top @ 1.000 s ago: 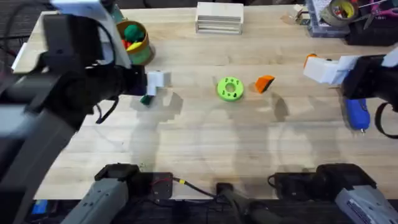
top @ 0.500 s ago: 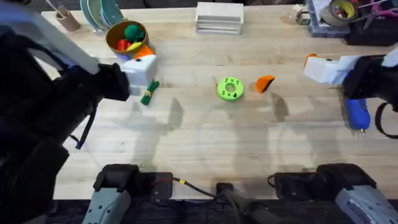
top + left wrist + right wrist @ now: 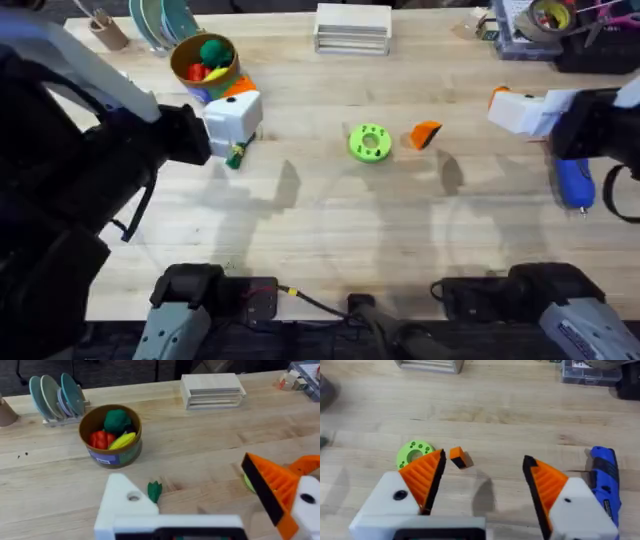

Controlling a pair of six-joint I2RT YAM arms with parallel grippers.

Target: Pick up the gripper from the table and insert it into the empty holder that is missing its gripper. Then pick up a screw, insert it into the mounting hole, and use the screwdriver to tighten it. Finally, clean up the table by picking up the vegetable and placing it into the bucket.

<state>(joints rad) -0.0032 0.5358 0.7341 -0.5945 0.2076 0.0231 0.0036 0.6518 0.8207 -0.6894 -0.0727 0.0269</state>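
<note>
surface: light wood plank tabletop (image 3: pixel 330 230), soft shadows
far edge: pale slatted wooden block (image 3: pixel 352 28), plate rack (image 3: pixel 55 397), clear parts box (image 3: pixel 590 371)
beyond: dark floor

Left arm reaches forward over the left of the desk, left gripper (image 3: pixel 232 120) jaws spread; right gripper (image 3: pixel 482 477) at far right, jaws spread
</note>
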